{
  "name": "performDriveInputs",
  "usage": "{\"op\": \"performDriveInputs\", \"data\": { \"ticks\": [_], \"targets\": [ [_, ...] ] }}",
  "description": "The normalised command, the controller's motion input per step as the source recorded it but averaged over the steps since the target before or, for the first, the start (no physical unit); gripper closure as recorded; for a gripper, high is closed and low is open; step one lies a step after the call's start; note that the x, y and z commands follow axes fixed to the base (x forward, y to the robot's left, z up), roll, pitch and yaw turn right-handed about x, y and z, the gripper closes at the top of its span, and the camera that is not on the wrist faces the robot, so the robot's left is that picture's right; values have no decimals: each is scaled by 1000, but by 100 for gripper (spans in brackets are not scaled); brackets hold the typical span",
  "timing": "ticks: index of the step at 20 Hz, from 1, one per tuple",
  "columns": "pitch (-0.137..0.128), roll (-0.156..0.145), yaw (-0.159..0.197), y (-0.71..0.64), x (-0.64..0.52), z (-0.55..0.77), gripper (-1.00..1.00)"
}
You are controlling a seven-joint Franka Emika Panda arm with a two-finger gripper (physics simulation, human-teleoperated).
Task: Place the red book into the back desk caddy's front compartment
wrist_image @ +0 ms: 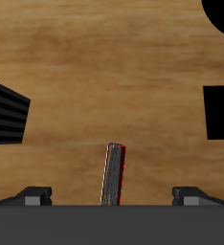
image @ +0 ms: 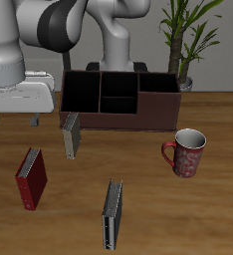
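One red book (image: 31, 179) stands on edge on the wooden table (image: 148, 214), well out from the back desk caddy (image: 138, 118), toward the table's front edge and past the caddy's short end. Its dark-red cover faces the exterior camera and its pale page edges show along one side.

The gripper (image: 16, 120) hangs in the air between that book and the caddy's near corner, its two fingers spread wide with nothing between them. It is clear of the book, which sits lower and nearer the front edge than the claw. From the wrist camera the red book (wrist_image: 114, 174) appears as a thin upright strip, a line of red along one side, lined up with the middle of the gap of the gripper (wrist_image: 112, 195). One fingertip (wrist_image: 33, 194) shows on either side, both well apart from the book.

The caddy is at the back of the table, just ahead of the robot's base, its black dividers splitting it into several cells. The front compartment (image: 116, 104), the middle cell along the long wall nearer the table's front edge, holds nothing that can be seen.

Two slim grey books also stand on the table: one grey book (image: 71, 134) just beside the caddy's near corner, another grey book (image: 112, 214) much farther forward. A red patterned mug (image: 186, 152) sits ahead of the caddy's other end, and a potted plant (image: 188, 40) rises behind it
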Motion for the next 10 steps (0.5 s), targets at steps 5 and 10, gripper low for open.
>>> {"op": "performDriveInputs", "data": {
  "ticks": [5,10],
  "targets": [
    [-11,-16,-13,-123,-112,-238,-100],
    [-8,-34,-34,-110,-87,-238,-100]
  ]
}}
